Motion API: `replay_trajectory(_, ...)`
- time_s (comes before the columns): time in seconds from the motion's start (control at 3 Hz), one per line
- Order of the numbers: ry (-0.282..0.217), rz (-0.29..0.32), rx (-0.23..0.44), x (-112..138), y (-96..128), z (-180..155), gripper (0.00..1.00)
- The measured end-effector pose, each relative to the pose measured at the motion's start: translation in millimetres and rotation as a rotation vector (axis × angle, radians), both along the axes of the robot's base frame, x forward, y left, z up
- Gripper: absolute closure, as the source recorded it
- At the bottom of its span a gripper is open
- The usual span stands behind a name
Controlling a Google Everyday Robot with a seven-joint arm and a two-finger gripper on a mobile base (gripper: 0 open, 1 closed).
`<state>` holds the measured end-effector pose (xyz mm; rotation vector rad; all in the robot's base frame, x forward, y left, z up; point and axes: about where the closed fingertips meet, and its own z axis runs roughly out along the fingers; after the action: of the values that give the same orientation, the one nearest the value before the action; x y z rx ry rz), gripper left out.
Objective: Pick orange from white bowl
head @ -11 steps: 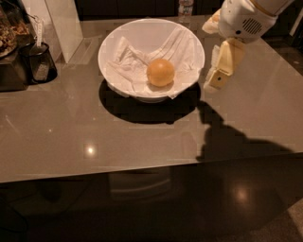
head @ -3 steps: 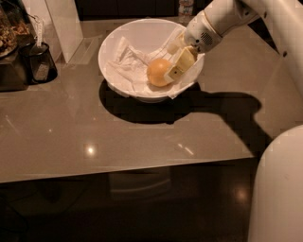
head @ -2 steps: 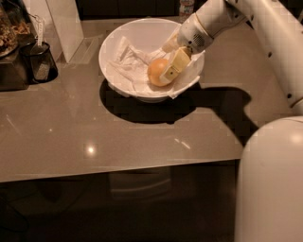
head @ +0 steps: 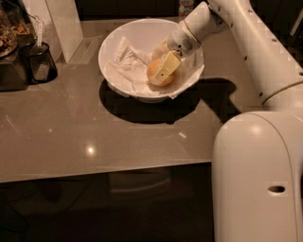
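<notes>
- Partly hidden behind the hand (head: pixel 164 65), inside the white bowl (head: pixel 113 42) at upper centre: the orange (head: pixel 152 72).
- Cut off by the top edge: a small object (head: pixel 185 5), too little showing to identify.
- Cut off at upper left: clutter (head: pixel 9 33), too dark to name.

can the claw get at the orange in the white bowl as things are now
Probably yes. The claw sits inside the white bowl, right against the orange, reaching in over the rim. Nothing lies between them; the crumpled napkin is under and around the orange.
</notes>
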<state>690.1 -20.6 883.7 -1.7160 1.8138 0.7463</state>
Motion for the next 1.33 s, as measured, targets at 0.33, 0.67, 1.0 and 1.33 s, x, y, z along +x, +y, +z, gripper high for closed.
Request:
replay_trajectory(0.33,0.04,-0.036,0.002,3.2,-12.4,-16.1,0.14)
replay_trajectory(0.67,0.049,-0.05,0.002,2.9,-17.7,-18.4,0.33)
replay_trajectory(1.0,0.076,-0.071,0.003,1.5,-24.5,-28.5,0.52)
replay_trajectory(1.33,0.075,-0.071,0.003,1.4,-24.5,-26.0,0.72)
